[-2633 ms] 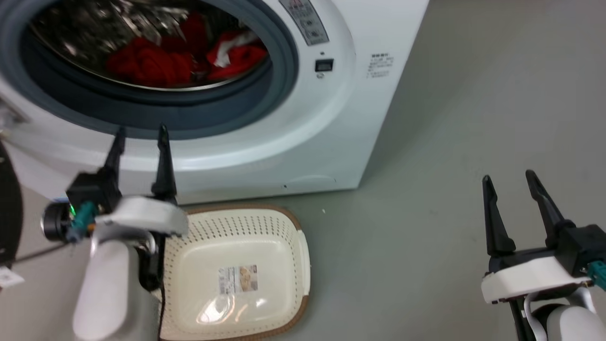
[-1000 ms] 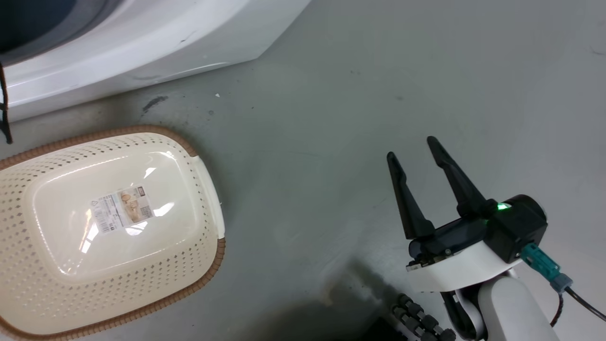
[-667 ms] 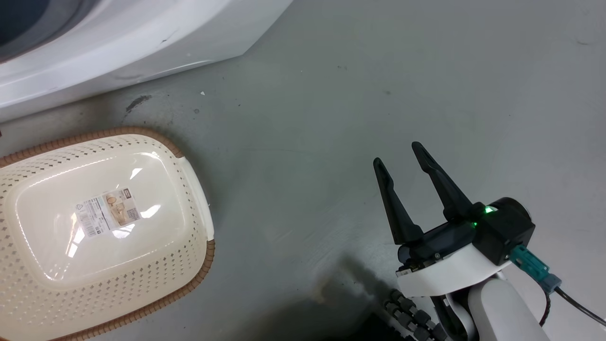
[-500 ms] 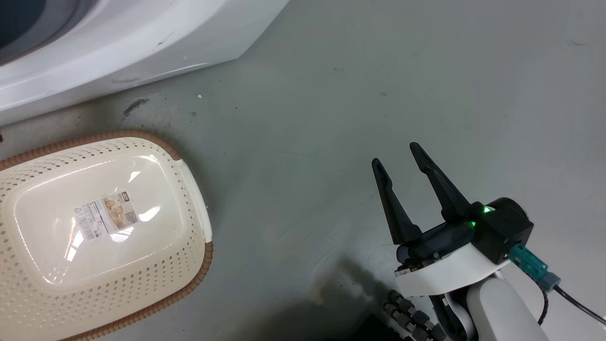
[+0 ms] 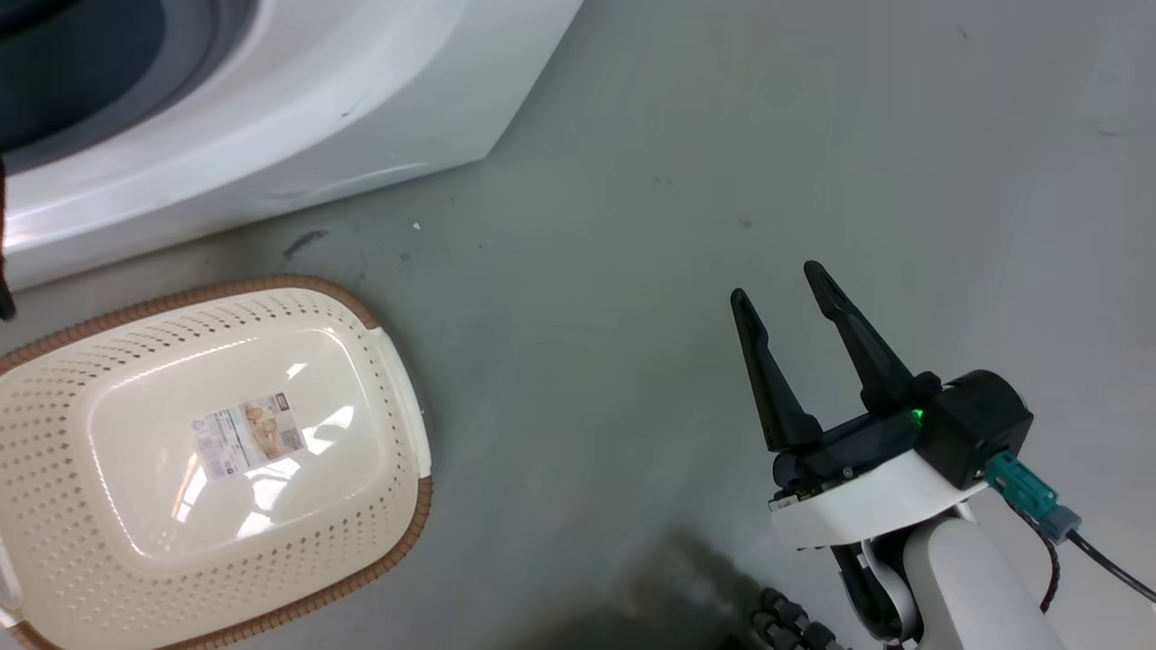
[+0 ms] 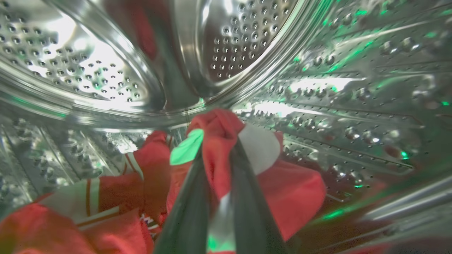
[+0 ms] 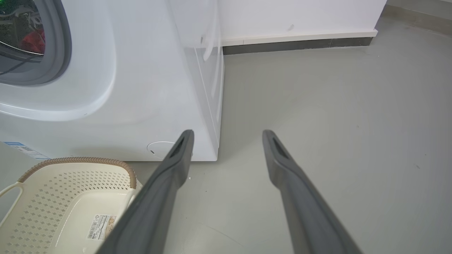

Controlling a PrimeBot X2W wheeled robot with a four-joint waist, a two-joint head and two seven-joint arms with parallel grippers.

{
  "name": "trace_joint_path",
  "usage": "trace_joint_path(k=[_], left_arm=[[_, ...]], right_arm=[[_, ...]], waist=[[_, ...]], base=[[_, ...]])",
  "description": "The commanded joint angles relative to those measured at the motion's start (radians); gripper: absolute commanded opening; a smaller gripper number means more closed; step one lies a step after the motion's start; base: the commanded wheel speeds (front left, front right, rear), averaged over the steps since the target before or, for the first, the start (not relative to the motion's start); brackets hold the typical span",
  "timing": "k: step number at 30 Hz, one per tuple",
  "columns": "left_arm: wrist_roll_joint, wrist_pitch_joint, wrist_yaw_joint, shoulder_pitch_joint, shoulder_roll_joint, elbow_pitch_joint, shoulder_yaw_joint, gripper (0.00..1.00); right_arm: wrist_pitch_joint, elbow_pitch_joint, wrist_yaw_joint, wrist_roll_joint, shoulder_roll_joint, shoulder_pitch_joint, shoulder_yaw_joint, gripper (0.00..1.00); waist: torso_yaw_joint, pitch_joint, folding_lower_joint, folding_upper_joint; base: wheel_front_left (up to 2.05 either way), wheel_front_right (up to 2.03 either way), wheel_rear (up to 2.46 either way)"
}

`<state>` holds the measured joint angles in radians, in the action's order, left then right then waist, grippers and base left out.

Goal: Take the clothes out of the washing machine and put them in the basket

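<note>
Left gripper (image 6: 218,148) now on clothes (image 6: 293,197) (lengthwise)

Downward head view and low right wrist view share the basket (image 5: 361,506), left of the right gripper (image 7: 227,132); left wrist view sits close inside the washing machine (image 6: 106,74).

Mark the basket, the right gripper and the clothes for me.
basket (image 5: 54,433): head view, on its perforated left wall.
right gripper (image 5: 776,282): head view, midway between its open fingertips.
clothes (image 6: 293,190): left wrist view, on a red fold at the lower right.
</note>
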<state>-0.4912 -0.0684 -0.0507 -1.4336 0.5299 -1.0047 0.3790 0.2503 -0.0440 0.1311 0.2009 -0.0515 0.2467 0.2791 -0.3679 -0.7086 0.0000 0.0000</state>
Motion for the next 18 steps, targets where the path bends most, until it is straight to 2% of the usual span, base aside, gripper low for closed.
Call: trace_joint_path(k=[1, 6, 9, 18], left_arm=[[0.010, -0.071, 0.006, 0.042, -0.009, -0.016, 0.005, 0.00], [-0.012, -0.182, 0.013, 0.130, -0.042, -0.051, -0.018, 0.00], [-0.018, -0.196, 0.012, 0.195, -0.061, -0.044, -0.032, 0.00], [-0.011, -0.198, 0.021, 0.431, -0.098, 0.107, -0.145, 0.00]], right_arm=[[-0.002, -0.009, -0.001, -0.008, 0.002, 0.001, -0.007, 1.00], [-0.009, -0.019, -0.001, -0.017, 0.002, -0.026, -0.023, 1.00], [-0.015, -0.023, -0.001, -0.020, 0.002, -0.037, -0.032, 1.00], [-0.040, -0.037, -0.001, -0.039, 0.002, -0.088, -0.052, 1.00]], waist=[[0.017, 0.044, 0.0000, 0.0000], [0.040, 0.125, 0.0000, 0.0000], [0.056, 0.174, 0.0000, 0.0000], [0.097, 0.330, 0.0000, 0.0000]], base=[[0.00, 0.00, 0.00], [0.00, 0.00, 0.00], [0.00, 0.00, 0.00], [0.00, 0.00, 0.00]])
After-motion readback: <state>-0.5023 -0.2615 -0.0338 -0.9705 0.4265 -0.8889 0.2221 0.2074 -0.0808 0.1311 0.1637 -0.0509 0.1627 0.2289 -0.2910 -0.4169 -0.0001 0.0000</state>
